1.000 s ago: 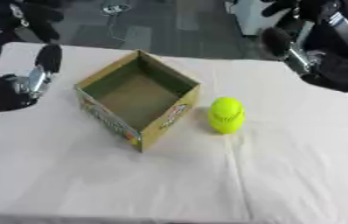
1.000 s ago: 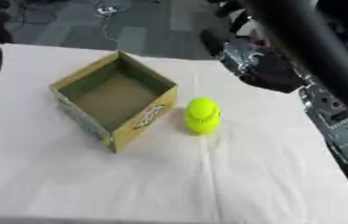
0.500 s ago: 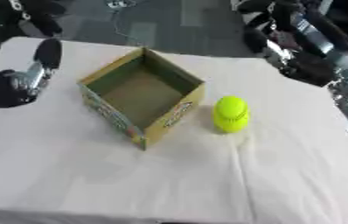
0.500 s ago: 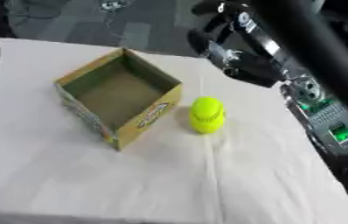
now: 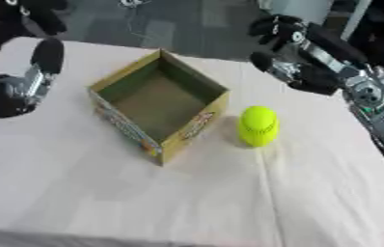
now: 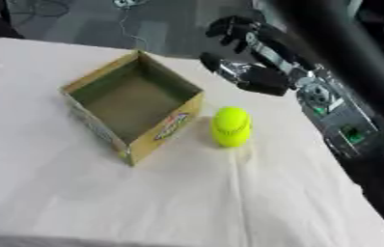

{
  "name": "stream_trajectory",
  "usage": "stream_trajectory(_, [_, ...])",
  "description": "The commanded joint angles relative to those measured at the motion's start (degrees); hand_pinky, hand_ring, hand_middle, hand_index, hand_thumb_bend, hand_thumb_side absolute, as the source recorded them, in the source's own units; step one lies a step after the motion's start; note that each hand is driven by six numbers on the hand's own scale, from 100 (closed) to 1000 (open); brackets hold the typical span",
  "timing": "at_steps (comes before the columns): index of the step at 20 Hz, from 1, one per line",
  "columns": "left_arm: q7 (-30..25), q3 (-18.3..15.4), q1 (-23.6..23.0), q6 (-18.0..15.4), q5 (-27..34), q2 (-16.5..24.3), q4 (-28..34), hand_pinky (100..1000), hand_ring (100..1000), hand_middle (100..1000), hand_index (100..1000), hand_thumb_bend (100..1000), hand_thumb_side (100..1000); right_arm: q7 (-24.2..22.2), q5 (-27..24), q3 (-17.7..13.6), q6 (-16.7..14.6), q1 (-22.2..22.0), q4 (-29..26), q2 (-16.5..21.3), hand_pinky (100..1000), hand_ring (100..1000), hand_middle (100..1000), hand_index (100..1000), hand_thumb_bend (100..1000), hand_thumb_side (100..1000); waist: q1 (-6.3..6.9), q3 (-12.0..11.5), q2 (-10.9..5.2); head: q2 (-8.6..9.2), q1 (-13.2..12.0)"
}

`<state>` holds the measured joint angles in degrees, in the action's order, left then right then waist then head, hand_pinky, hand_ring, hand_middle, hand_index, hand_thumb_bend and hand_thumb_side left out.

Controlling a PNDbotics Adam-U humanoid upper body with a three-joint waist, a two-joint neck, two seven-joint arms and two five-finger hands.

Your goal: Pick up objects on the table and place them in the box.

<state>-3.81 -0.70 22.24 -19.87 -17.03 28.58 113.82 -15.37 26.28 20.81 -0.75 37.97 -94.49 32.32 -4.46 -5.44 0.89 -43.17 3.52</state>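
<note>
A counter [image 5: 69, 193] draped in a pale cloth is seen from above, its far edge giving way to a dark floor. Near its middle an open cardboard box [image 5: 159, 102] is set corner-on to the camera, its printed side panels turned toward the near edge and its inside seen to be bare, so that it is judged ready to receive whatever is lowered from above. At the upper right the right hand [image 5: 293, 58] is held above the counter beyond the box's far corner, its fingers spread apart and partly bent, nothing being gripped; it is poised above and behind the ball, well apart from it, which suggests an approach being lined up rather than a grasp in progress. At the left edge the left hand [image 5: 18, 84] is raised beside the box, clear of the work; whether its fingers are apart or together cannot be told. Smallest of all, a yellow-green ball [image 5: 259, 126] is seen resting on the cloth just beside the box's right wall, apparently not touching it, and not yet picked up. The task is judged to be at its start: the ball remains on the counter, and a descent of the right hand over it would be called for next.
</note>
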Motion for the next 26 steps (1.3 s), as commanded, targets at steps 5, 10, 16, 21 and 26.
stream_trajectory(5, [-0.41, 0.22, 1.63, -0.09, -0.04, -0.11, 0.78, 450, 538, 726, 737, 100, 717, 0.02, 5.46, -1.02, -1.43, 1.81, 4.51, 0.91, 716, 797, 884, 879, 420, 1000, 0.0, -0.31, -0.17, 1.51, 1.16])
stream_trajectory(10, [-0.61, 0.17, 1.61, -0.09, -0.13, -0.13, 0.78, 449, 537, 726, 738, 100, 717, -1.11, 8.74, -1.12, -2.73, 2.01, 6.63, 0.89, 734, 805, 876, 889, 400, 1000, -0.06, -0.26, 0.12, 1.98, 0.87])
stream_trajectory(16, [-0.55, 0.06, 1.98, -0.19, -0.22, -0.25, 0.78, 448, 537, 725, 738, 100, 717, -2.59, 10.38, -1.21, -3.46, 1.41, 10.08, -0.41, 730, 806, 885, 896, 372, 1000, 0.09, -0.35, 0.94, 3.47, 0.94])
stream_trajectory(21, [-0.47, -0.08, 2.35, -0.15, -0.24, -0.61, 0.78, 447, 536, 725, 738, 100, 718, -2.48, 10.0, -1.66, -3.41, 1.62, 14.06, -1.18, 727, 805, 889, 895, 367, 1000, 0.2, -0.62, 1.52, 4.18, 1.22])
stream_trajectory(26, [-0.56, -0.02, 2.6, -0.19, -0.22, -0.67, 0.78, 447, 536, 725, 738, 100, 718, -3.35, 10.17, -1.48, -4.12, 1.55, 15.84, -1.86, 731, 807, 894, 895, 366, 1000, 0.15, -0.71, 1.78, 4.64, 1.16])
